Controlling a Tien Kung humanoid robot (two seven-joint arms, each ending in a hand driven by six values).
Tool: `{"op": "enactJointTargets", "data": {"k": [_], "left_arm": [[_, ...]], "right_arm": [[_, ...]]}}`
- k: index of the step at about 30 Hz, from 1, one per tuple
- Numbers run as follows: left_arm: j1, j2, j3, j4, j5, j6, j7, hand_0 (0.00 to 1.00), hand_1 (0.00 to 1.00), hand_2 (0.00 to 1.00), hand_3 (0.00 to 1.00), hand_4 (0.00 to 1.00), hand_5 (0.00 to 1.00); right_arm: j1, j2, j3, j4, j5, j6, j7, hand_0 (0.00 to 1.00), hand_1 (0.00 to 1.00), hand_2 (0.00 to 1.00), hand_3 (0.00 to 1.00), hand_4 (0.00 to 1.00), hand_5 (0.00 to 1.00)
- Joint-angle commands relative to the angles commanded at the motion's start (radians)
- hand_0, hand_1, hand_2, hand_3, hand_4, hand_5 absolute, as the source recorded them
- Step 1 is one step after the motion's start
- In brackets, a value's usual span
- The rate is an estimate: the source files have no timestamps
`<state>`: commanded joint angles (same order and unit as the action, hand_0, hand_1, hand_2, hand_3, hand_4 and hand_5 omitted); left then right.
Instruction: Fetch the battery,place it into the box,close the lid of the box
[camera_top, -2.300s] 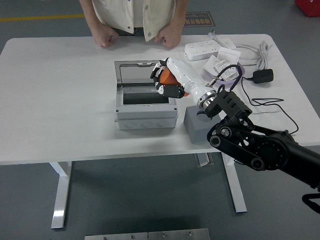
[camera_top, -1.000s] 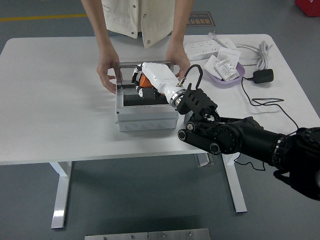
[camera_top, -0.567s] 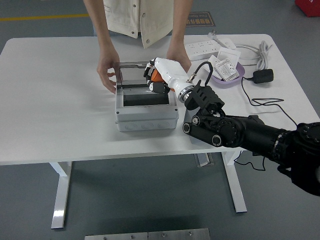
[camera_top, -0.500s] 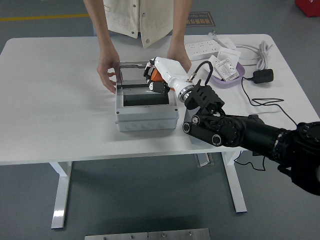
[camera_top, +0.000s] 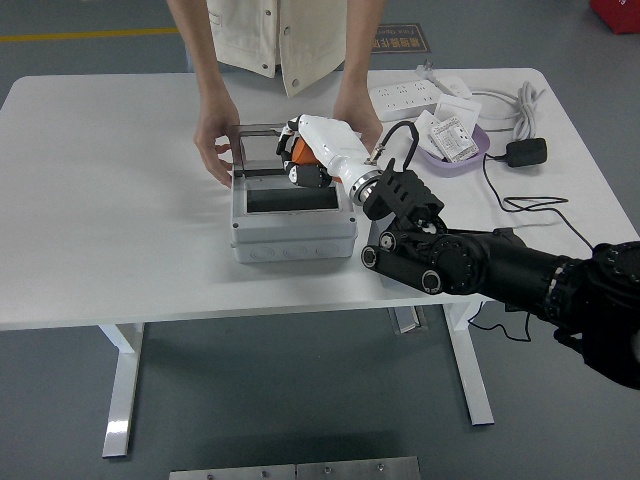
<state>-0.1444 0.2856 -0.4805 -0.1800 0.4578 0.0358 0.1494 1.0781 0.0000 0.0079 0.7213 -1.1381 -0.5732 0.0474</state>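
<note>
You see the orange battery (camera_top: 298, 153) clasped in the right hand (camera_top: 308, 155), held above the far rim of the open grey box (camera_top: 291, 218) near its raised lid (camera_top: 262, 148); the person's 2 hands (camera_top: 214, 147) brace the box at its far corners. Beyond, a power strip (camera_top: 405, 98) lies on the white table (camera_top: 100, 200); a purple bowl (camera_top: 449, 160) sits near it.

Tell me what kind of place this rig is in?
Probably a lab or workshop test bay: a white table on a grey floor with a yellow line, plus a power strip and cables.
</note>
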Motion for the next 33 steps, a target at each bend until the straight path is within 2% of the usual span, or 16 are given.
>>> {"op": "enactJointTargets", "data": {"k": [9, 15, 25, 32, 33], "left_arm": [[-0.005, 0.0, 0.001, 0.0, 0.0, 0.0, 0.0, 0.632, 0.778, 0.69, 0.699, 0.683, 0.23], [-0.006, -0.001, 0.002, 0.0, 0.002, -0.001, 0.001, 0.632, 0.778, 0.69, 0.7, 0.683, 0.232], [-0.011, -0.001, 0.001, 0.0, 0.007, -0.001, 0.003, 0.632, 0.778, 0.69, 0.701, 0.683, 0.232], [-0.018, -0.001, 0.007, 0.0, 0.005, -0.001, 0.003, 0.632, 0.778, 0.689, 0.701, 0.683, 0.231], [-0.019, -0.001, 0.007, 0.0, 0.005, -0.001, 0.003, 0.632, 0.777, 0.689, 0.7, 0.682, 0.232]], "right_arm": [[-0.001, 0.0, -0.001, 0.048, -0.026, -0.005, 0.017, 0.196, 0.227, 0.302, 0.244, 0.002, 0.002], [0.003, 0.0, 0.013, 0.041, -0.057, 0.014, 0.007, 0.203, 0.23, 0.304, 0.247, 0.002, 0.002], [0.005, 0.0, 0.025, 0.035, -0.053, 0.016, 0.012, 0.205, 0.232, 0.307, 0.247, 0.002, 0.002], [0.004, 0.0, 0.029, 0.033, -0.051, 0.041, 0.011, 0.227, 0.242, 0.313, 0.251, 0.002, 0.002], [0.004, 0.0, 0.029, 0.031, -0.049, 0.047, 0.011, 0.259, 0.295, 0.372, 0.32, 0.051, 0.002]]}}
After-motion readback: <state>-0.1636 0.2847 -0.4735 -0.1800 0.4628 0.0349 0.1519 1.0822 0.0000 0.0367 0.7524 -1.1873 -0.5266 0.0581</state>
